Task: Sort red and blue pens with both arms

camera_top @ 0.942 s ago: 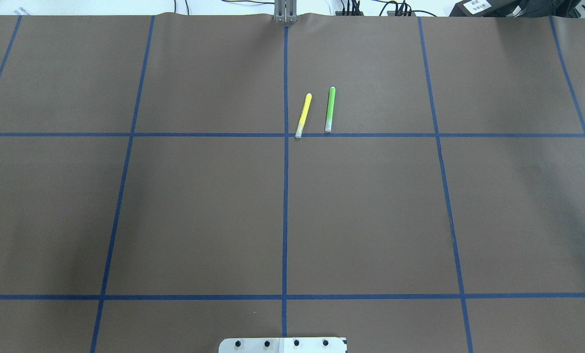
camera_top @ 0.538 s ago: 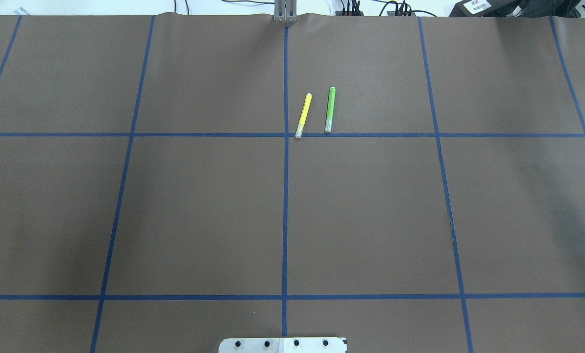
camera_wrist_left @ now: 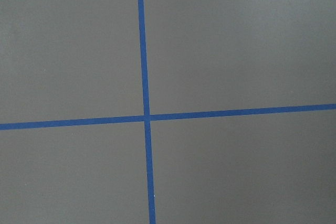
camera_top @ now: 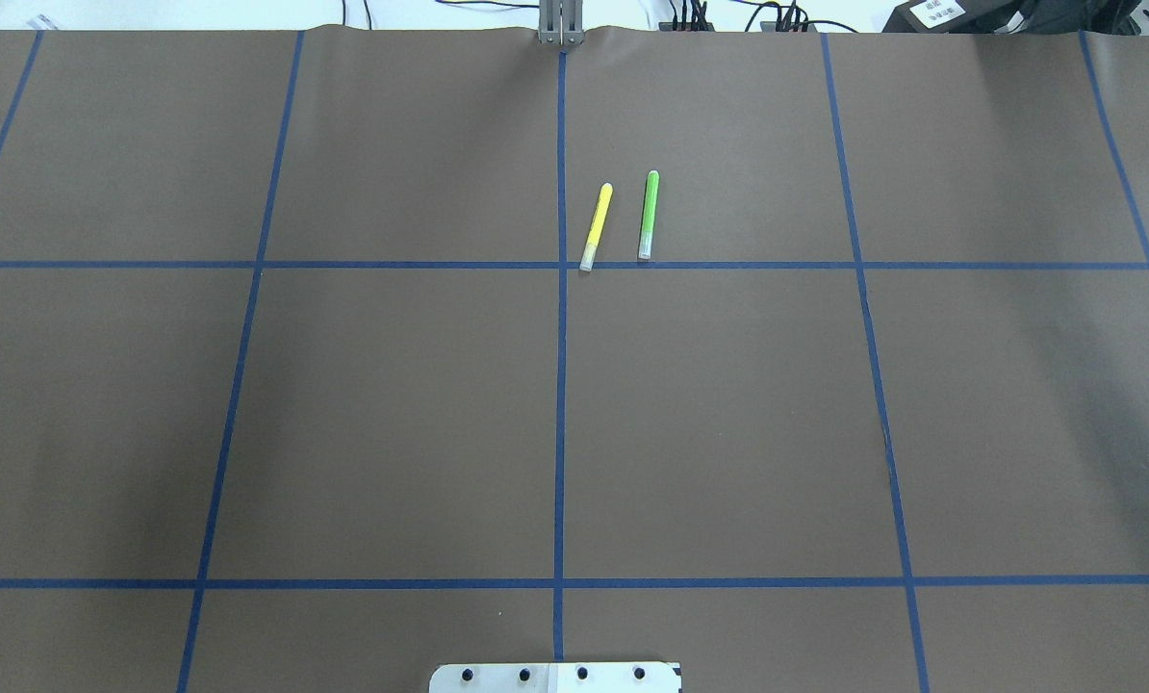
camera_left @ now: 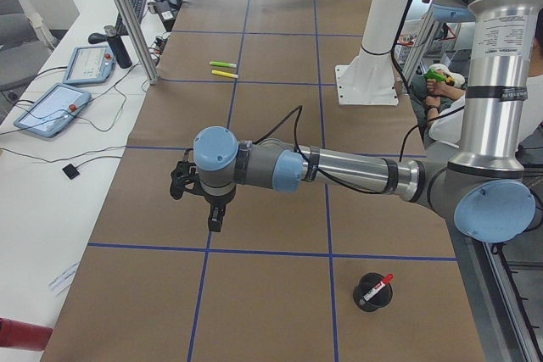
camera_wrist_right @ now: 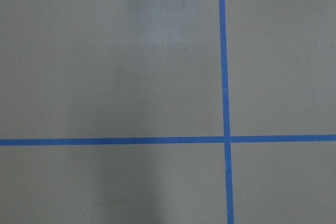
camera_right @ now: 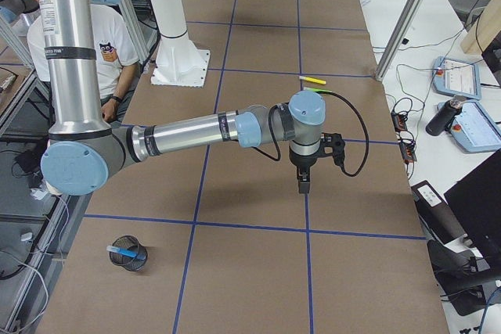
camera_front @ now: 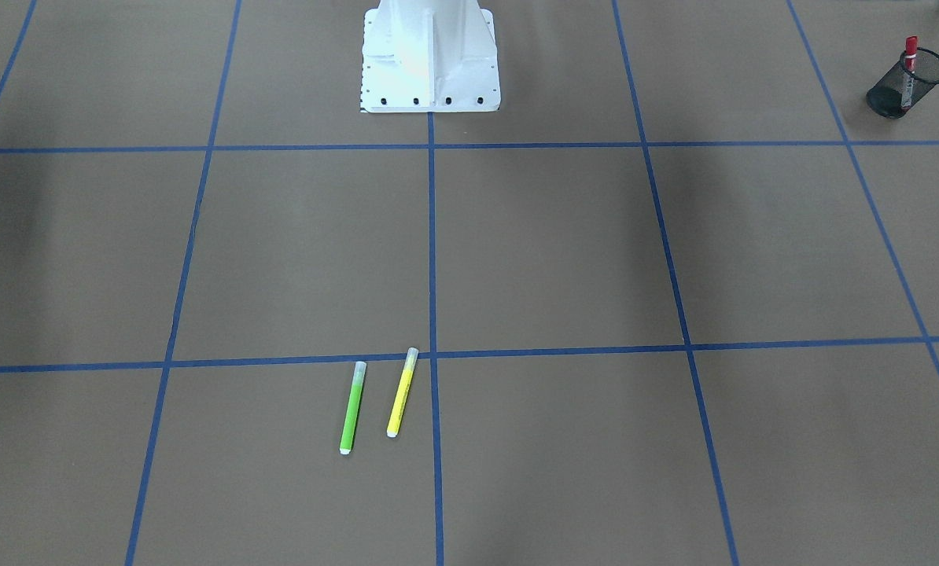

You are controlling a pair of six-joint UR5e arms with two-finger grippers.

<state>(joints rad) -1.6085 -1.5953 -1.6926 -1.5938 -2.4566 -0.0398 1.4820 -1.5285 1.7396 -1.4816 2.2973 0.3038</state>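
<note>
Red pen [camera_left: 382,282] stood in a mesh cup [camera_left: 361,301], blue pen [camera_right: 117,250] in a second cup [camera_right: 135,265], each well apart from the left fingers [camera_left: 215,218] and right fingers [camera_right: 304,182] over the counter [camera_left: 254,294]; their opening couldn't be told.

Both robot arms are bent at the elbow and reach out level, seen only from the sides. The left arm [camera_left: 356,171] has an upright silver upper tube, turns at a pale blue elbow, and its forearm stretches flat to a pale blue wrist joint. The left gripper [camera_left: 216,219], small and black, hangs straight down from that wrist. The right arm [camera_right: 188,132] mirrors this pose, forearm level, and the right gripper [camera_right: 303,184] also points straight down. Whether either gripper's jaws are parted or closed cannot be made out.
</note>
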